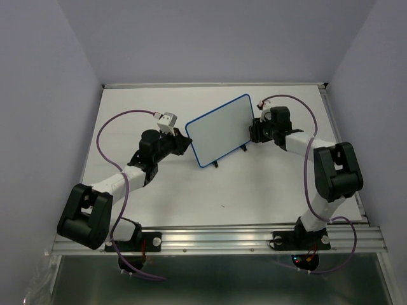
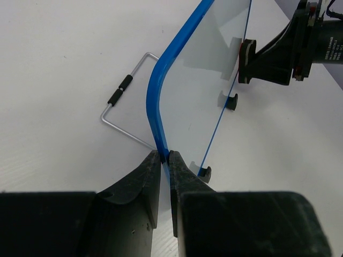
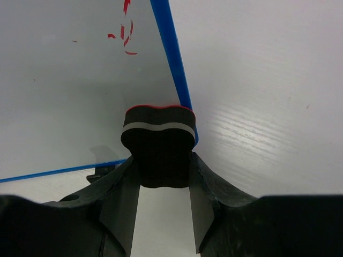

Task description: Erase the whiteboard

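The left gripper point(image 2: 165, 158) is pinching the whiteboard's point(image 1: 219, 130) blue frame at its left edge, with the jaws standing narrow on the frame. The whiteboard is standing upright on its black feet at mid-table point(image 1: 254, 184), between the two grippers. A bent wire leg point(image 2: 120, 91) is propping the board up from behind. Red marks point(image 3: 126, 35) are showing near the board's right edge. The right gripper point(image 3: 162, 160) is holding a black eraser block point(image 3: 159, 136) between its jaws and is pressing it against the board face beside the right frame edge.
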Controlling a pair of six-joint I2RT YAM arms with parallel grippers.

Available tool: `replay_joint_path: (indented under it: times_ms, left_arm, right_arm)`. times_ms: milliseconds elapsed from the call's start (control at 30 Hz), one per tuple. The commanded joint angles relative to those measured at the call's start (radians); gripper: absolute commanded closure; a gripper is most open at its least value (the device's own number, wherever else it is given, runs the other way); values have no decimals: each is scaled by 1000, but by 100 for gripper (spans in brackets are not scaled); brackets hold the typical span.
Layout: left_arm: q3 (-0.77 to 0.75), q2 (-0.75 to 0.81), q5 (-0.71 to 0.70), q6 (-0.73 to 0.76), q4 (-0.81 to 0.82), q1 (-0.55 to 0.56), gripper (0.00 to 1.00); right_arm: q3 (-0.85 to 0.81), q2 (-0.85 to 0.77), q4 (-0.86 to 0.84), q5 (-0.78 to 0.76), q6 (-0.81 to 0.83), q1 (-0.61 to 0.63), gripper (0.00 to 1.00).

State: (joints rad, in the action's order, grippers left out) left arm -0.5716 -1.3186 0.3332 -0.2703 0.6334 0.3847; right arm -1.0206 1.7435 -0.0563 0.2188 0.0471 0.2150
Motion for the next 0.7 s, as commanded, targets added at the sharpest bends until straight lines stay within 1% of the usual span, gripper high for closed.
replay_joint_path:
  times_ms: [0,167,233,300,467,667]
  left_arm:
    - [4,4,-10,34,-21,3,100]
    - [4,2,-8,34,-21,5,100]
    - [3,1,-8,34,-21,6,100]
    - [3,1,-8,36,-21,6,100]
    - [3,1,-8,36,-21,8,100]
    - [4,4,-10,37,-23,10,100]
  right_arm:
    - [-4,-19,-28,13,-13,-3,99]
    - [-71,-50,-23,37,-4,-3,99]
    - [-101,-53,-19,25,-6,-3,99]
    - [-153,-47,-17,-5,-7,-3,99]
    - [-245,-13,15,-15,5,-3,99]
    - [-265,-16,23,-22,5,-3,99]
